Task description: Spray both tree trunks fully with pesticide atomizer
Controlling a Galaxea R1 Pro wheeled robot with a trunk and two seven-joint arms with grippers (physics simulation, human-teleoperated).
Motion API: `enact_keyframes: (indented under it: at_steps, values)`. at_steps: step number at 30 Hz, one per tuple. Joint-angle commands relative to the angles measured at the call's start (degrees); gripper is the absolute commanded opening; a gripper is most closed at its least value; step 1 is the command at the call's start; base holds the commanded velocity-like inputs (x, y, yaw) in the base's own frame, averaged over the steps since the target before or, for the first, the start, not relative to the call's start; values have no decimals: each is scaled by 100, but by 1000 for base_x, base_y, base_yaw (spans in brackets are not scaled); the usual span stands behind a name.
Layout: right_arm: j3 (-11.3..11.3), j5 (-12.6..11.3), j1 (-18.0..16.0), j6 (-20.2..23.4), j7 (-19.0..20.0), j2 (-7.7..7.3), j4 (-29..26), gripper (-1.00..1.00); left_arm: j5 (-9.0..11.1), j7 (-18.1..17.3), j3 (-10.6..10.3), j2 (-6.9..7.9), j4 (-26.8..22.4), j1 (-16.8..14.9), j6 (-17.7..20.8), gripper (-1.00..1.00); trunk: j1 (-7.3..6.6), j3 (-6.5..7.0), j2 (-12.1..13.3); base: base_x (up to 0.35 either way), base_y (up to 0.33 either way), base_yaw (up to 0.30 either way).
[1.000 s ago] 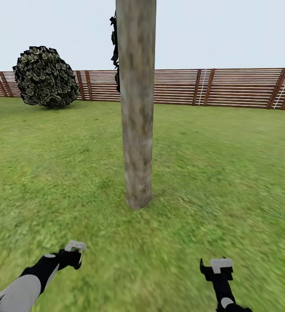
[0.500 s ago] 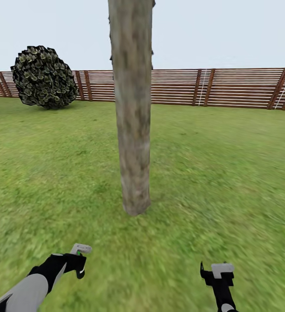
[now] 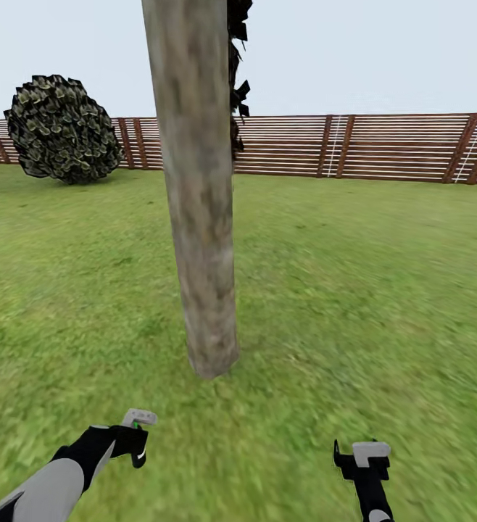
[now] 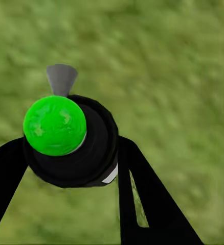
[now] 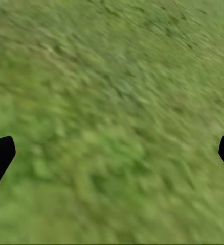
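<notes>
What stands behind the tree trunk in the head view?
Behind the tree trunk runs the slatted wooden fence, and jagged dark foliage pokes out past the trunk's edge. The trunk covers the rest of that foliage and a stretch of the fence.

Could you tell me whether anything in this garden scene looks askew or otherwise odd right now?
The tree trunk only looks tilted in the head camera's downward wide view; it stands upright. Otherwise nothing stands out: the atomizer sits between the left gripper fingers, the fence runs level, and the lawn looks undisturbed.
</notes>
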Motion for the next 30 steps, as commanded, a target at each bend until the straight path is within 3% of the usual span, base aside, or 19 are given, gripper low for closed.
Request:
enact_keyframes:
  at_steps: [1,6,7,18,21,23,25,28,30]
  values:
    - [25,48,-2,8,-59,-9,6,100,-36,-39,48,-20,-28,-2,34,-100,2,-5,-2,201,-210,-240]
    - [29,39,2,14,-44,-7,6,100,-40,-35,46,-42,-52,-2,42,-100,2,-5,-2,51,-234,-285]
    - [-1152,58,18,17,766,134,207,100,-67,-75,39,-47,-77,-35,793,-100,2,-5,-2,0,0,0]
    - [-1152,67,24,17,776,134,279,100,-73,-71,32,-92,-81,-90,811,-100,2,-5,-2,-43,0,0]
    - [-1152,67,27,17,776,129,285,100,-71,-81,31,-193,-85,-190,843,-100,2,-5,-2,-4,0,0]
    - [-1152,69,27,17,772,124,286,100,-75,-86,30,-386,-83,-466,902,-100,2,-5,-2,0,0,0]
    - [-1152,73,27,17,769,114,286,100,-77,-87,28,-484,-81,-669,1010,-100,2,-5,-2,0,0,0]
    - [-1152,75,29,17,767,86,289,100,-85,-105,22,-453,-87,-1171,1472,-100,2,-5,-2,0,0,0]
    - [-1152,76,41,17,767,83,288,100,-86,-127,22,-327,-136,-1304,1564,-100,2,-5,-2,0,0,0]
